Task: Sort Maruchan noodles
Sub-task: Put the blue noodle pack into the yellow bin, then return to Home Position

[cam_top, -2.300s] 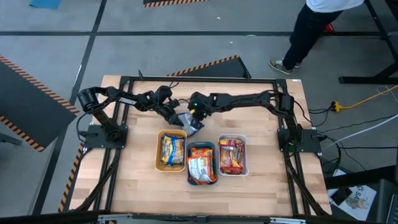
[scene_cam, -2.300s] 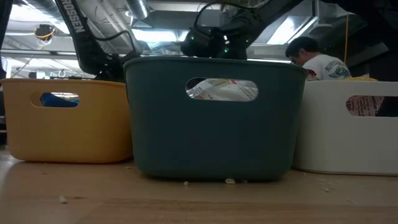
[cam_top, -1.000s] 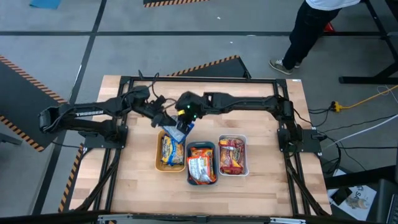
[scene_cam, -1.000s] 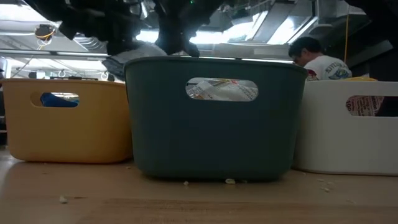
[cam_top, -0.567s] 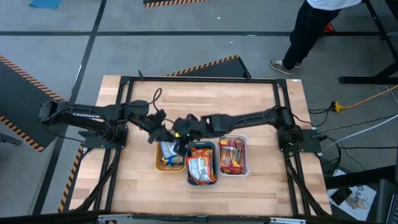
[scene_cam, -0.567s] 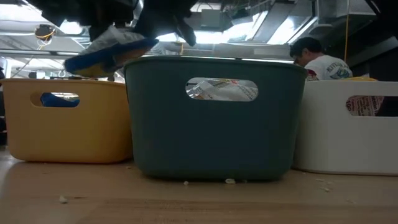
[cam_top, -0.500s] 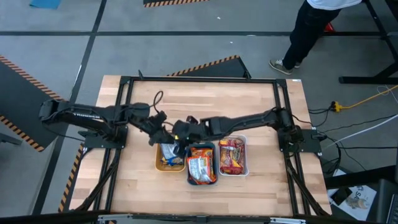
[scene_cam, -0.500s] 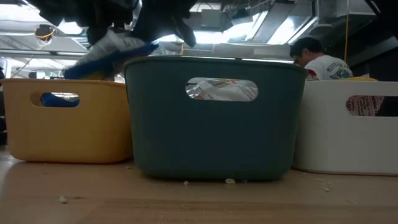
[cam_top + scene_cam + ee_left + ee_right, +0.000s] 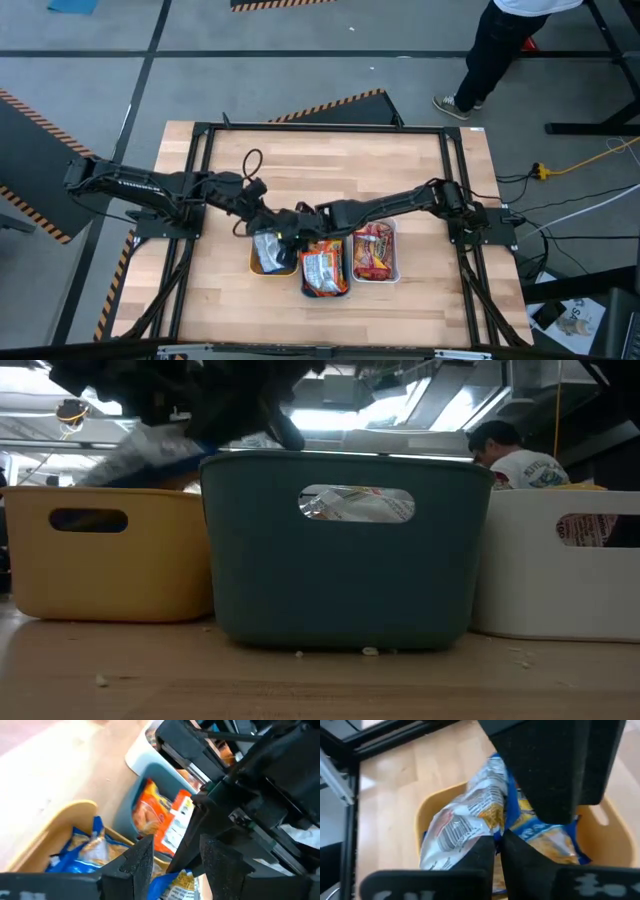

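**Blue-and-white packet over the yellow tray, release pending**

Yellow plastic was what I had on the far left: the yellow tray (image 9: 256, 266), first in a row of three on the table (image 9: 320, 165). My left gripper (image 9: 262, 222) sat just above its far rim, fingers spread with nothing between them, judging by the left wrist view, where I looked past them onto a blue packet already lying in that tray. The left arm was only standing by.

Just beside it, my right gripper (image 9: 498, 840) was pinching the blue-and-white packet (image 9: 467, 822) by one edge, fingers pressed together on the plastic. The packet hung over the yellow tray's opening, above the other blue packets (image 9: 545, 837) inside; from table height it showed as a pale, tilted blur (image 9: 150, 455) riding just above the tray's rim. I could not tell whether it was already touching the packets beneath.

Next along stood the teal tray (image 9: 324, 285), holding an orange packet (image 9: 322, 268), and then the white tray (image 9: 393, 250), with a red-brown packet (image 9: 371, 250).

I judged the step in hand to be the drop-off of this blue packet with its own kind. The next move called for spreading the right gripper's fingers while centred over the tray, then lifting clear without fouling the left gripper, which sat very close. I saw no loose packets left on the table, so the sort looked nearly done.
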Controlling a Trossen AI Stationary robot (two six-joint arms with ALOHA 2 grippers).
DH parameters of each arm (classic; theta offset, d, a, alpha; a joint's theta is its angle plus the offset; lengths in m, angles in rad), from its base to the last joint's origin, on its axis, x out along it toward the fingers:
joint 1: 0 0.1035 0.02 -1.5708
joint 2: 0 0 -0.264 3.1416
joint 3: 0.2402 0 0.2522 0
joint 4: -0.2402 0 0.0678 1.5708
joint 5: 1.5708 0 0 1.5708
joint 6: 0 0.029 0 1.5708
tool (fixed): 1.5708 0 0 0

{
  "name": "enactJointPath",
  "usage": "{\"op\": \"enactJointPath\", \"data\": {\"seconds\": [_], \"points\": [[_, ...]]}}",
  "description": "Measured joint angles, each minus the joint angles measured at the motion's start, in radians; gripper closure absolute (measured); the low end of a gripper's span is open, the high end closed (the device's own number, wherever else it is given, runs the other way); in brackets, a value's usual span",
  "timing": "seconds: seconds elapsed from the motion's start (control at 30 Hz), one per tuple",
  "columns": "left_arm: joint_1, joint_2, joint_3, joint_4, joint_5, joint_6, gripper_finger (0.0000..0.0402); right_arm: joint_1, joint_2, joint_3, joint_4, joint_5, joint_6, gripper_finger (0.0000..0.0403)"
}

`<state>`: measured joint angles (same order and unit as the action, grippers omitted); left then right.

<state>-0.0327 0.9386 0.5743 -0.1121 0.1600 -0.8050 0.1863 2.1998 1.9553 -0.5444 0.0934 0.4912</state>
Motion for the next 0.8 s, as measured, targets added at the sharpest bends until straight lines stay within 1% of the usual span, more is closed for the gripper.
{"op": "enactJointPath", "data": {"seconds": [0.13,0.3,0.4,0.47,0.53,0.63,0.8], "points": [[0.0,0.0,0.0,-0.003,0.012,0.004,0.0246,-0.001,-0.001,0.0,-0.045,-0.004,-0.041,0.0357],[0.004,0.0,0.0,-0.005,0.016,0.004,0.0246,-0.001,-0.001,0.0,-0.14,-0.005,-0.052,0.0288],[0.021,-0.002,0.0,-0.008,0.047,0.007,0.0246,-0.008,-0.001,0.0,-0.2,0.002,-0.061,0.0251],[0.038,-0.011,0.0,-0.008,0.071,0.017,0.0246,-0.011,-0.006,-0.001,-0.234,0.001,-0.07,0.0233],[0.058,-0.026,0.0,-0.012,0.088,0.028,0.0246,-0.018,-0.022,-0.002,-0.265,0.006,-0.076,0.0221],[0.096,-0.062,0.0,-0.011,0.1,0.03,0.0246,-0.024,-0.058,-0.002,-0.313,0.025,-0.082,0.0214],[0.176,-0.167,-0.001,-0.018,0.152,0.031,0.0246,-0.023,-0.148,-0.003,-0.361,0.056,-0.194,0.0213]]}}
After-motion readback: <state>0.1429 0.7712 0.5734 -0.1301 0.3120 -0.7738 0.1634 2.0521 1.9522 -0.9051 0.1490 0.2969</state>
